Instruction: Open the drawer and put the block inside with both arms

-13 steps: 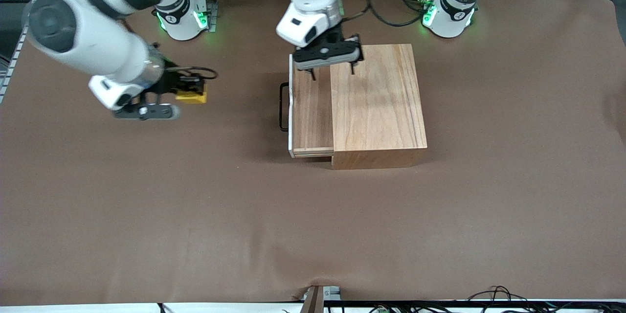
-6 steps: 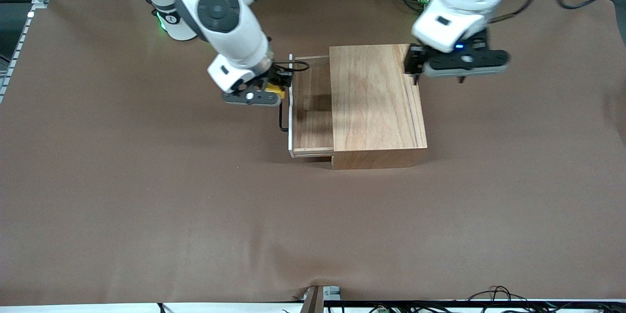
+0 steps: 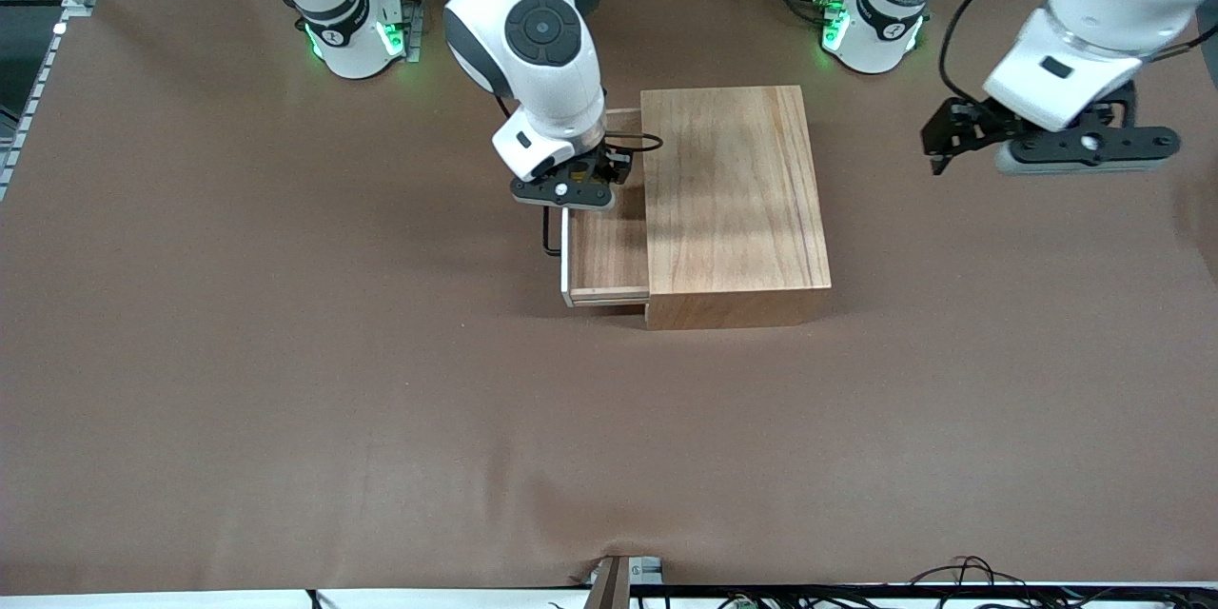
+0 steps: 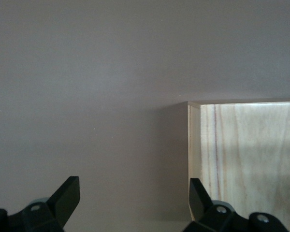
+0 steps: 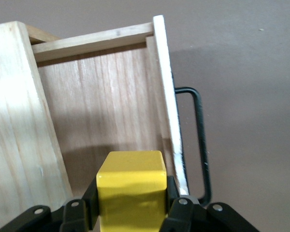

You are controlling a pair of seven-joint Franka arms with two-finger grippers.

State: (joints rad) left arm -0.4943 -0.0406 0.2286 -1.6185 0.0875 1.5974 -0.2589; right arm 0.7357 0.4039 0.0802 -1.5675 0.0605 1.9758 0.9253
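Observation:
The drawer (image 3: 609,252) stands pulled out of the light-wood box (image 3: 733,190), its white front panel and black wire handle (image 3: 547,238) facing the right arm's end of the table. My right gripper (image 3: 571,190) hangs over the open drawer tray, shut on the yellow block (image 5: 131,183). The right wrist view shows the tray floor (image 5: 101,106) and handle (image 5: 199,140) beneath it. The block is hidden in the front view. My left gripper (image 3: 961,152) is open and empty over the table cloth, off the box toward the left arm's end. The left wrist view shows its fingers (image 4: 67,193) spread wide beside the box corner (image 4: 246,154).
A brown cloth (image 3: 381,400) covers the whole table. The two arm bases (image 3: 352,33) (image 3: 871,29) with green lights stand along the edge farthest from the front camera. Cables lie past the nearest edge.
My right gripper has carried the block from the cloth at the right arm's end to over the open drawer. My left gripper has drawn away from the box toward the left arm's end.

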